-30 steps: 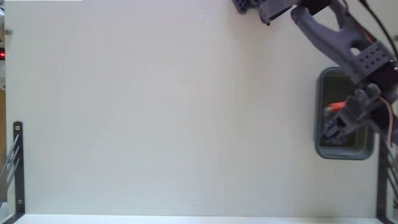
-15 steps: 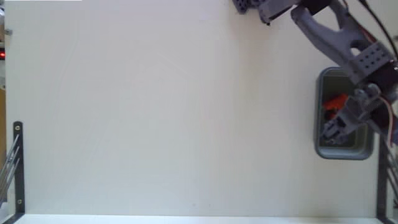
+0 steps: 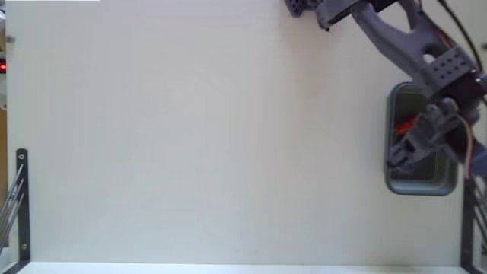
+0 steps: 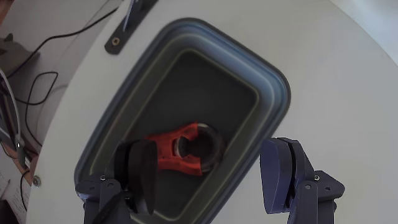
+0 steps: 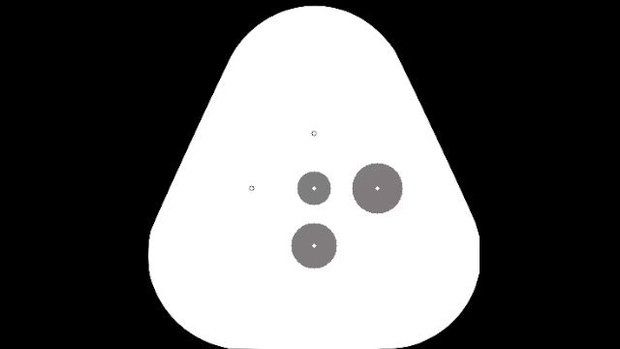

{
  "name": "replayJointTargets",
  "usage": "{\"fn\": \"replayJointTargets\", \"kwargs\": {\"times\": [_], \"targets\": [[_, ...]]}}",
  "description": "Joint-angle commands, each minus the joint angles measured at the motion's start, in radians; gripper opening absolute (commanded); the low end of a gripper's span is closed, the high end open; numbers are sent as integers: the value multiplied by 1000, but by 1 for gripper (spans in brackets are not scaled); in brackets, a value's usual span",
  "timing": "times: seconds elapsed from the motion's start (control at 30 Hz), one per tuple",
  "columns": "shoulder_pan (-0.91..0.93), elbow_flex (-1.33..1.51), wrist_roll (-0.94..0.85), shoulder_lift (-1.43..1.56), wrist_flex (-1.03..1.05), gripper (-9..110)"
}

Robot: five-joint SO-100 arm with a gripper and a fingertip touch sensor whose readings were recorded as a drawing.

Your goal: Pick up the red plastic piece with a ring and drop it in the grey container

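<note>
The small red-orange plastic piece with a ring-shaped end point(image 4: 186, 149) lies loose on the floor of the grey-blue rectangular plastic tub point(image 4: 277, 93), which stands on the white counter point(image 3: 190, 137). The jaws, spread wide and empty, hover above, suggesting the drop is done.

Hobby workbench: white table point(image 3: 190, 137), loose cables point(image 4: 43, 81), metal brackets point(image 3: 21, 202).

The red plastic piece point(image 4: 183, 150) lies inside the grey container point(image 4: 273, 93); apparently flat.
</note>
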Motion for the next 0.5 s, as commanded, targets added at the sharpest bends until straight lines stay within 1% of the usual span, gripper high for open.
{"fn": "replayJointTargets", "kwargs": {"times": [0.0,0.47], "targets": [[30,28,3,118,-8,110],[159,196,3,288,-7,110]]}}
